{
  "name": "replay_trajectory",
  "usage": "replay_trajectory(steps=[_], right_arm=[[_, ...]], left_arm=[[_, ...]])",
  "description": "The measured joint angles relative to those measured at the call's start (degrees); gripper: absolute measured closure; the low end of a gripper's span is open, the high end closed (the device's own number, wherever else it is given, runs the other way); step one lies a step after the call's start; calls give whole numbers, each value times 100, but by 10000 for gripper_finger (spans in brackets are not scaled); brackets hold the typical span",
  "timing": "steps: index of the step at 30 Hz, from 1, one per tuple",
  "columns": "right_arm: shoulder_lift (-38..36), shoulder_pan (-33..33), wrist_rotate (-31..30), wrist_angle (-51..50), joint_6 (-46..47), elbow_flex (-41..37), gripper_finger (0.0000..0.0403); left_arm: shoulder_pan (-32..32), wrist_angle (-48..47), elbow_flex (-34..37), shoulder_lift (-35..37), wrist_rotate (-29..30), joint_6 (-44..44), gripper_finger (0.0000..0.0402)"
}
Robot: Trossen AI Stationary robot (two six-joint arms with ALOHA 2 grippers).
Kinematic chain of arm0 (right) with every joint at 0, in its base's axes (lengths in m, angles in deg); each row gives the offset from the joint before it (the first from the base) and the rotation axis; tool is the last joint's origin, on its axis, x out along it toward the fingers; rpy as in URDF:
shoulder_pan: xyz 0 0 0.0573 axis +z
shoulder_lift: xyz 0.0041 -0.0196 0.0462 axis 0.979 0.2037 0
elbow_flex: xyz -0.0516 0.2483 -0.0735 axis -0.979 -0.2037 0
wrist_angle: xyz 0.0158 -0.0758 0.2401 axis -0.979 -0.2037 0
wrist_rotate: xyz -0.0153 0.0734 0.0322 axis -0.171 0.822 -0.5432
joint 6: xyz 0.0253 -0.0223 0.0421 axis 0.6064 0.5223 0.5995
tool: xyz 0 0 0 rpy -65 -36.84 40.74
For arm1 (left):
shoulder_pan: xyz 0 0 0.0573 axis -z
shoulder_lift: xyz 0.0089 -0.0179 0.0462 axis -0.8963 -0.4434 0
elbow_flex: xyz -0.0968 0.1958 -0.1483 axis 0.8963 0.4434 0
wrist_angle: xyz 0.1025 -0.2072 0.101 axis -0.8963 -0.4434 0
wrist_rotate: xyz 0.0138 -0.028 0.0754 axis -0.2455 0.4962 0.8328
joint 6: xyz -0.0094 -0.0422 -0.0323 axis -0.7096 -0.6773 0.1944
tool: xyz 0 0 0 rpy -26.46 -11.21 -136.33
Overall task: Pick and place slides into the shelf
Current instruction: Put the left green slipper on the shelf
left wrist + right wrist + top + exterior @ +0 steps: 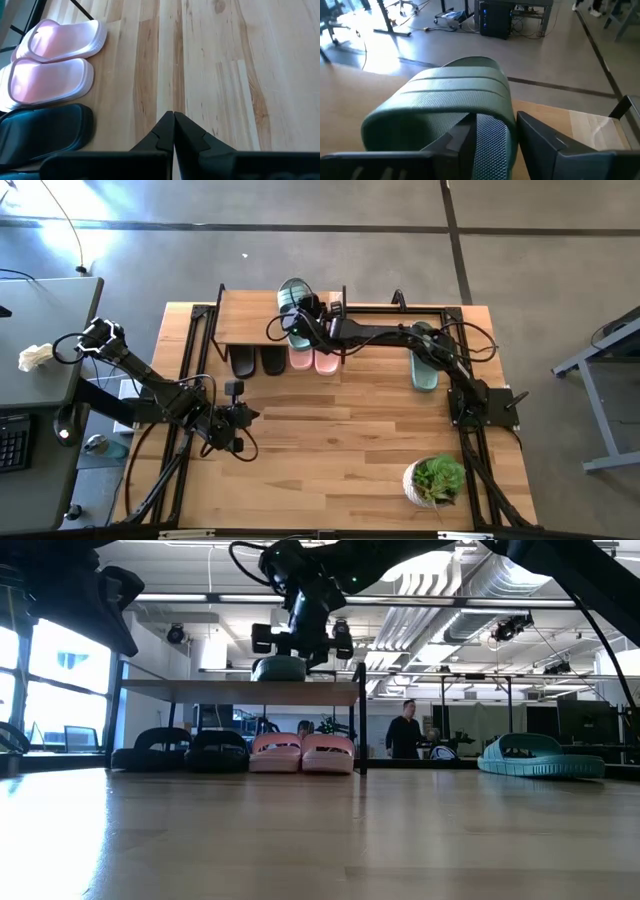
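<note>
One sage green slide [292, 294] rests on its sole on the shelf's plank top [245, 315], near the top's right end. My right gripper [492, 122] is open at its ribbed strap, reaching in from the table's right side. The other green slide [425, 366] lies on the table right of the shelf. Under the shelf stand a black pair [258, 361] and a pale pink pair [312, 361], soles on the table. My left gripper [238, 423] hangs shut over the table's near left, holding nothing. My right gripper has one finger [461, 136] under the strap's ribbed arch [470, 95] and the other finger [545, 142] outside it, with no gap to be seen between that finger and the strap's side. Whether the inner finger touches the strap I cannot tell. The slide sits level on the shelf top.
A potted plant [435, 480] stands near the table's near right corner. Bare wood [340, 440] lies between the shelf and the near edge. The shelf's black metal frame [200, 330] flanks the plank. A person [405, 730] stands in the room beyond.
</note>
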Motion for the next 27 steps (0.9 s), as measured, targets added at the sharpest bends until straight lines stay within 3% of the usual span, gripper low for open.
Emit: replay_trajectory(steps=[12,20,25,27], right_arm=[[-574,515,-355,-403,-1831,15,274],[-844,413,765,-2476,-1562,15,300],[-1099,441,1078,-2657,-1828,15,352],[-1223,445,1517,-2700,-1959,15,373]], left_arm=[[0,-10,-2,-1,0,-4,401],[0,-19,-2,-2,0,-7,401],[0,-15,-2,-2,0,-7,401],[0,-3,-2,-2,0,-5,401]])
